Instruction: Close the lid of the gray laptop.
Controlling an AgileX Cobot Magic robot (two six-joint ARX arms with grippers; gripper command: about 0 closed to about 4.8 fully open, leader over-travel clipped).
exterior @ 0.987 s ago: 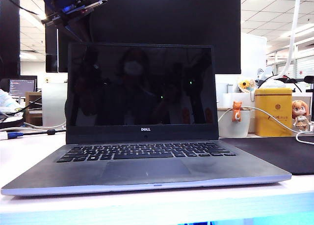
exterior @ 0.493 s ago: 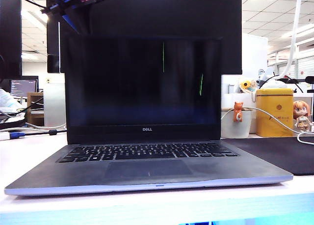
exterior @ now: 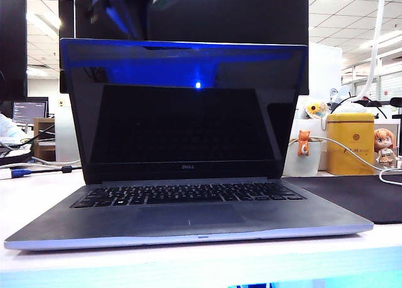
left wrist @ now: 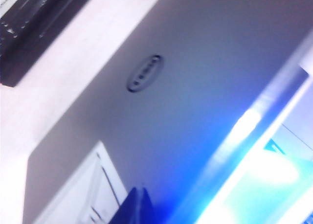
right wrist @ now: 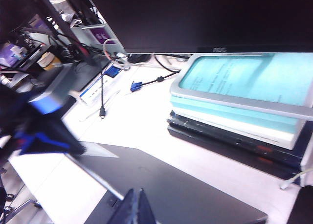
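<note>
Picking out "DELL" in pale letters on the lid (exterior: 182, 105), on the black bezel under the screen, dim but legible

Catching the round Dell logo (left wrist: 145, 73) on the lid's silver back, letters smeared by blur, with the left gripper (left wrist: 139, 204) hanging just off it, a blurred dark-blue tip, fingers impossible to separate

Spotting "AOC" on the lower edge of the black monitor (right wrist: 218, 50), well beyond the right gripper (right wrist: 134, 207), fingertips pressed together

Squinting at print on the yellow tin (exterior: 350, 143) and the teal sheet (right wrist: 244, 77), getting nothing readable
</note>
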